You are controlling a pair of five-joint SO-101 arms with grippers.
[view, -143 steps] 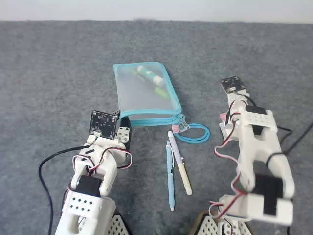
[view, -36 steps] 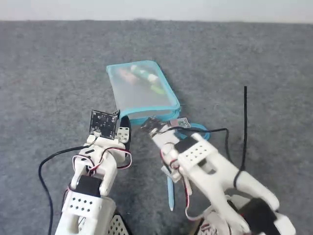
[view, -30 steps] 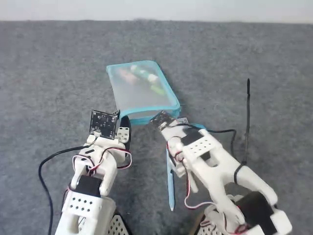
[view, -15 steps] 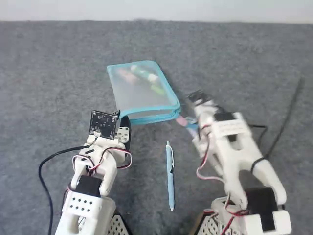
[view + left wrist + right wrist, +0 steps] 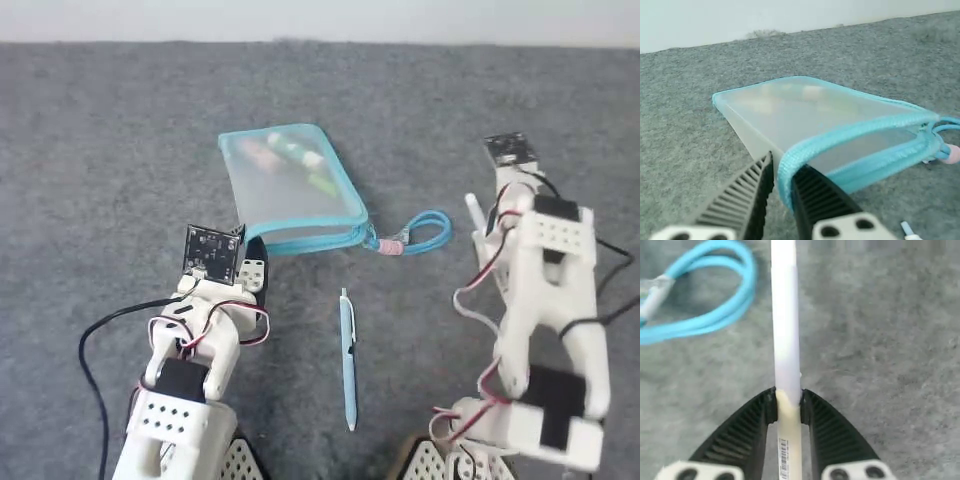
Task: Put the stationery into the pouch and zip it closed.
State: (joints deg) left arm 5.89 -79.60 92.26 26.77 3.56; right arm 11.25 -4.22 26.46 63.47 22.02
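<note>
Grey, short-napped carpet (image 5: 120, 120) covers the table, with open room all round the pouch. Flat and translucent, the pouch (image 5: 290, 195) has teal zip edging and lies mid-table, with stationery dimly visible inside. Left gripper (image 5: 782, 167) pinches its near zip edge between ribbed fingers. A slim blue pen (image 5: 347, 355) lies apart, nearer the arms. A teal cord strap (image 5: 425, 232) loops off the pouch's corner. Right gripper (image 5: 788, 397) clenches a round white marker (image 5: 785, 315) near the strap.
</note>
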